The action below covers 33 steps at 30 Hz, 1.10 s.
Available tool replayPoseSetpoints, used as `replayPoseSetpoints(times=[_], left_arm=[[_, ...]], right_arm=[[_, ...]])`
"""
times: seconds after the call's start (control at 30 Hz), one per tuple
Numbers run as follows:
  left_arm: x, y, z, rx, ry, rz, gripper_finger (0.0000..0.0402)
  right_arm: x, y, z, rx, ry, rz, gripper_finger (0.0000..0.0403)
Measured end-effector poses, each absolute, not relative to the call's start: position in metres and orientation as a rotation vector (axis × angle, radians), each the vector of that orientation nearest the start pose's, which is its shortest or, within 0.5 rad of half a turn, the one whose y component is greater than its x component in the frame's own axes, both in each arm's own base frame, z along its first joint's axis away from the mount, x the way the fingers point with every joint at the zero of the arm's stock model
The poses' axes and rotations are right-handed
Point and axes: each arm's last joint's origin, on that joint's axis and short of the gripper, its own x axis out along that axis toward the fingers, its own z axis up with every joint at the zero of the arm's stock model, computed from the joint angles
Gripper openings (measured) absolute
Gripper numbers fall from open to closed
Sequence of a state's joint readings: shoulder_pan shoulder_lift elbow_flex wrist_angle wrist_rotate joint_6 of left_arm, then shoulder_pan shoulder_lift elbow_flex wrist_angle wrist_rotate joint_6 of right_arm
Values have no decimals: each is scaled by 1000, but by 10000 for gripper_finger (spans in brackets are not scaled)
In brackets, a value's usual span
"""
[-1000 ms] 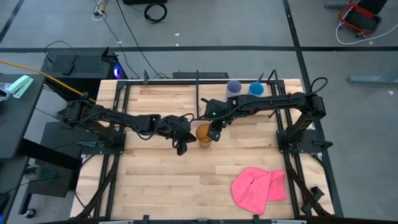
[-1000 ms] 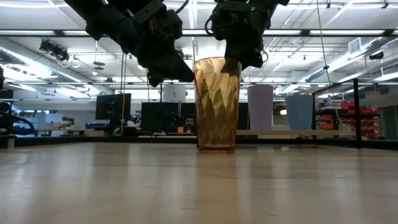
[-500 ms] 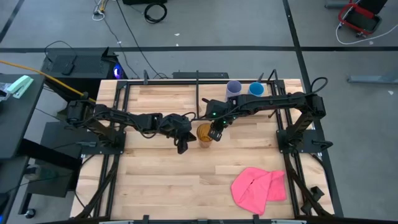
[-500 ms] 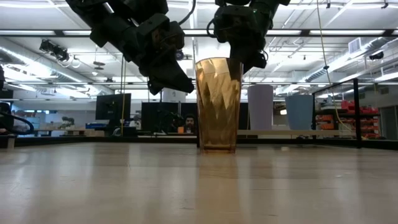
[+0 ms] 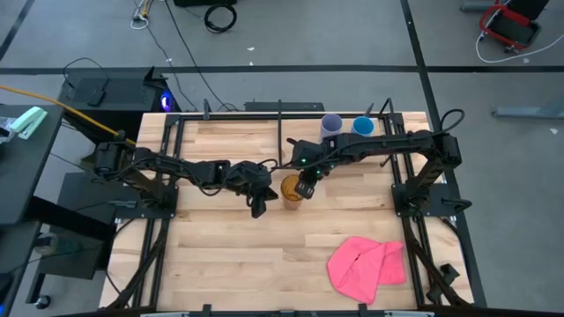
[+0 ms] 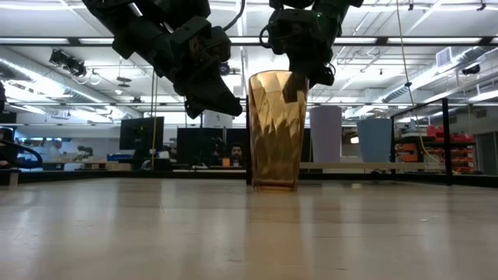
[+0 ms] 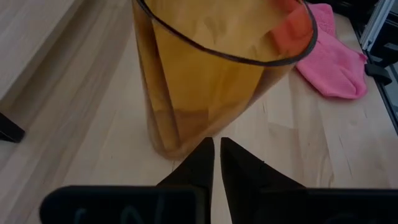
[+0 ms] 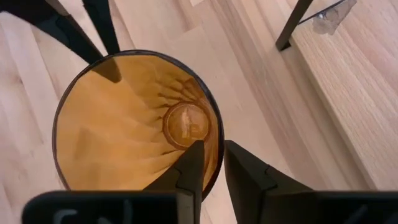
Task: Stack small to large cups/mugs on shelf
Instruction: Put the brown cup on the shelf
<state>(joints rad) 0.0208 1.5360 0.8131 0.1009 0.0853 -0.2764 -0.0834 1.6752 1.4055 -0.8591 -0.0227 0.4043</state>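
The right gripper [image 8: 208, 163] is closing on the rim of the tall translucent amber ribbed tumbler [image 5: 290, 187], one finger inside the wall and one outside, as its wrist view shows from directly above. The left gripper [image 7: 216, 163] has its fingers pressed together on nothing, its tips beside the tumbler's upper part (apart from the wall, as far as that view tells).

The low view hides the closing fingers behind the dark right wrist, while the high view loses both sets of fingers in the dark arms at frame centre. The low view shows the tumbler [image 6: 276, 130] standing upright on the wide butcher-block tabletop [image 5: 238, 255], its long axis vertical and mouth up.

At the upper centre-right of the high view, the lavender-blue cup [image 5: 331, 124] and the short bright blue cup [image 5: 363, 126] stand side by side on the long narrow pale wooden shelf [image 5: 238, 132]. A crumpled pink cloth [image 5: 366, 267] lies at the lower right.
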Motion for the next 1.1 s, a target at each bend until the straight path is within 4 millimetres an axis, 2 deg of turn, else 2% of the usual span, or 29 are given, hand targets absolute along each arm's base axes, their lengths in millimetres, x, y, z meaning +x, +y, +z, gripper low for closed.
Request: replayPoseSetpoints(times=[0.3, 0.6, 0.77, 0.97, 1.1], left_arm=[[312, 4, 193, -298, 632, 24, 39], [308, 9, 188, -279, 696, 39, 28], [304, 15, 184, -279, 758, 63, 33], [302, 21, 182, -289, 778, 88, 34], [302, 24, 182, -294, 777, 97, 27]], right_arm=[[339, -34, 271, 434, 1099, -301, 13], [340, -37, 275, 410, 1088, -311, 6], [342, -39, 299, 398, 1050, -300, 5], [329, -53, 337, 337, 1103, -381, 5], [321, -66, 363, 300, 1079, -437, 5]])
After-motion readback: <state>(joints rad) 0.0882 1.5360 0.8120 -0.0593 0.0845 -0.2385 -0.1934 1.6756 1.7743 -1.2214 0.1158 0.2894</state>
